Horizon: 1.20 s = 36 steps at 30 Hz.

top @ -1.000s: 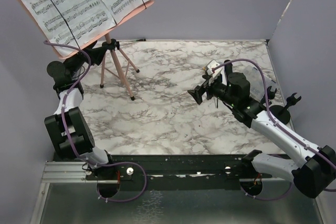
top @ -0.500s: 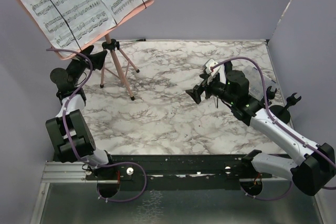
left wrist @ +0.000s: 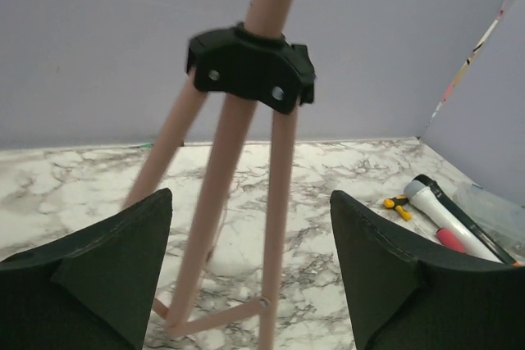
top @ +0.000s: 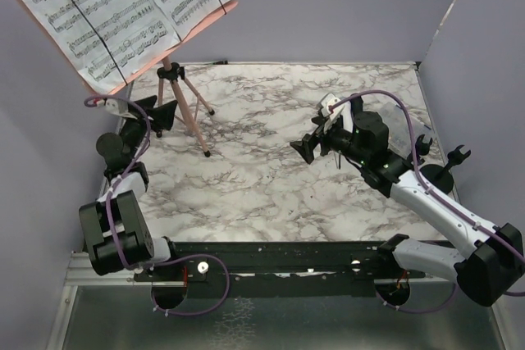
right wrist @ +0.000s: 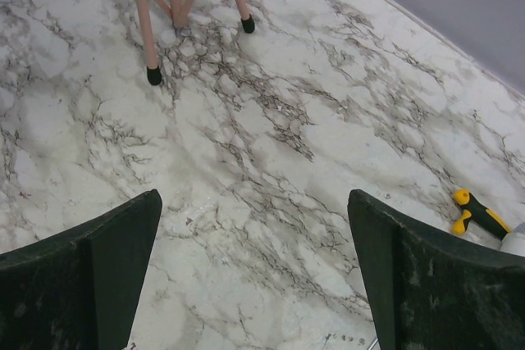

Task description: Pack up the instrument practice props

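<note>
Facing the pink tripod point(left wrist: 223, 168), left gripper point(top: 161, 110) agape

We saw the left arm point(top: 111, 231) and right arm point(top: 435, 202) built of black joints and white links, purple cables point(top: 385, 93) looping alongside.

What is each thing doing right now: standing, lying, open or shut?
Music stand: standing upright, legs spread.
Sheet music: spread open on the stand.
White microphone: lying down.
Left gripper: open, empty, facing the stand's legs.
Right gripper: open, empty.
</note>
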Motion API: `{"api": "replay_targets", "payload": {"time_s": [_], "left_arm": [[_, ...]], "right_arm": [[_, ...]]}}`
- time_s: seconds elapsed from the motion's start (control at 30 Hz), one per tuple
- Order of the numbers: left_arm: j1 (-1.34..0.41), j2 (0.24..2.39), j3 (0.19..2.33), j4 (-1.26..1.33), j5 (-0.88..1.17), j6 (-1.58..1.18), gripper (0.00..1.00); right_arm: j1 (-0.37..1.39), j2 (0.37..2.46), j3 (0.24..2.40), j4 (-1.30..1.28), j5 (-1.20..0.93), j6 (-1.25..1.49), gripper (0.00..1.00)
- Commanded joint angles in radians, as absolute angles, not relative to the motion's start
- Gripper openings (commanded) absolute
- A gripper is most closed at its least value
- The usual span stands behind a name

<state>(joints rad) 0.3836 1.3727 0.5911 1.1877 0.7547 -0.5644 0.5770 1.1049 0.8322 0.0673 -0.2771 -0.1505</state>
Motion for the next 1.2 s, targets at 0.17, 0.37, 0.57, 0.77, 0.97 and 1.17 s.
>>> {"api": "replay_targets", "payload": {"time_s": [0.17,0.37,0.57,0.77,0.97,1.17], "left_arm": [[0.058,1.226,0.435,1.044,0.197,-0.243,0.78],[0.020,1.228,0.449,1.021,0.055,-0.220,0.78],[0.005,1.243,0.432,1.017,0.018,-0.212,0.77],[-0.047,1.305,0.478,1.017,0.021,-0.212,0.73],[-0.084,1.362,0.514,1.017,0.008,-0.242,0.64],[-0.124,1.363,0.507,0.986,-0.032,-0.274,0.39]], "right_arm": [[0.583,1.075,0.792,0.112,-0.299,-0.126,1.00],[0.583,1.052,0.784,0.107,-0.284,-0.134,1.00],[0.583,1.049,0.791,0.097,-0.282,-0.138,1.00],[0.583,1.062,0.799,0.098,-0.295,-0.132,1.00],[0.583,1.066,0.793,0.102,-0.296,-0.130,1.00],[0.583,1.072,0.797,0.099,-0.291,-0.133,1.00]]}}
